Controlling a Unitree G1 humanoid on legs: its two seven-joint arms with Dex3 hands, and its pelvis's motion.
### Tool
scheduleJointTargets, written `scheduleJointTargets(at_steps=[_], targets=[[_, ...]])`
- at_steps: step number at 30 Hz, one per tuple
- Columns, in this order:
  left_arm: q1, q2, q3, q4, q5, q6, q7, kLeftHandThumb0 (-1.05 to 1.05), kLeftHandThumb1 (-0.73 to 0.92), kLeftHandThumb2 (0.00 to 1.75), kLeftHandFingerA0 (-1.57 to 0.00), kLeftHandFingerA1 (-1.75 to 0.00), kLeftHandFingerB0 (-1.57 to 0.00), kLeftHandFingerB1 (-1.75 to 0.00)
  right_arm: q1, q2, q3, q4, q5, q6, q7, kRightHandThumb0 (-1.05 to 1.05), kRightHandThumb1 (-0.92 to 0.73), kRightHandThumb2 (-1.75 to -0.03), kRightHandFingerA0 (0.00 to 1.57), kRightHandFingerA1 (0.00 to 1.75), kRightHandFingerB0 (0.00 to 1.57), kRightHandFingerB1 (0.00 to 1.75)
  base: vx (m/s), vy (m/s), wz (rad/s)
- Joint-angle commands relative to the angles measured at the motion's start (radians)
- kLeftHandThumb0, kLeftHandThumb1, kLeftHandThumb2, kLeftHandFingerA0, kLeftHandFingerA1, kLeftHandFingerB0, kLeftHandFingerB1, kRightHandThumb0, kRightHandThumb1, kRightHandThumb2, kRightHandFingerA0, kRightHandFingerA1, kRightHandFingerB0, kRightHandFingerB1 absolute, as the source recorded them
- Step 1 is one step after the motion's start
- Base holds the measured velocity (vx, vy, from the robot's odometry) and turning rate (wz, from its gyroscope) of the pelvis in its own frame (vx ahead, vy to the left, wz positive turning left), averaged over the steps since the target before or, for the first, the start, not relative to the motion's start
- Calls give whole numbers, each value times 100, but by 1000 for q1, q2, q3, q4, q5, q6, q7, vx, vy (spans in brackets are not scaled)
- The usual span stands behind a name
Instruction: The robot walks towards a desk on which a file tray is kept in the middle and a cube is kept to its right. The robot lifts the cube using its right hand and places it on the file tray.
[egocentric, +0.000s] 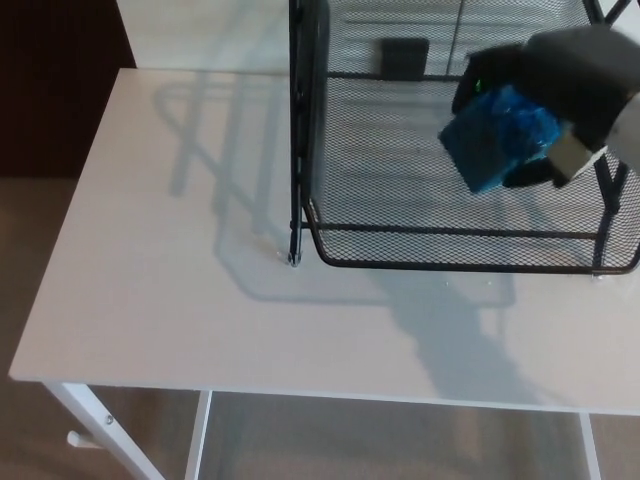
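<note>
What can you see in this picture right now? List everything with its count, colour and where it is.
desk: one, white, fills most of the view
file tray: one, black wire mesh, on the desk, right of centre
cube: one, blue, held over the tray's right side
dark rectangle: one, black, at the tray's back; cannot tell what it is
floor: brown, left of and below the desk
right hand: one, black, enters from upper right, fingers shut on the cube
left hand: not in view
</note>
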Motion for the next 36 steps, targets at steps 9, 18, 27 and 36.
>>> scheduleJointTargets(at_steps=[9,18,27,36], targets=[[2,23,13,14,0,-27,8,-89,86,67,-40,-77,-26,-62,-9,-10,83,-50,-59,22,177,-87,-43,-73,0,8,10,3,0,0,0],[13,25,5,9,9,-41,8,-87,87,72,-40,-75,-25,-61,-12,-52,8,-208,-57,7,184,-88,-54,-93,0,19,0,0,0,0,0],[28,30,8,6,5,-50,-4,-88,87,66,-43,-76,-27,-61,10,-164,-175,-426,60,29,316,-94,-56,-90,0,15,0,0,0,0,0],[32,20,8,6,4,-44,10,-86,86,70,-46,-78,-31,-64,219,-373,-722,-554,305,77,387,-86,-49,-77,0,14,2,0,0,0,0]])
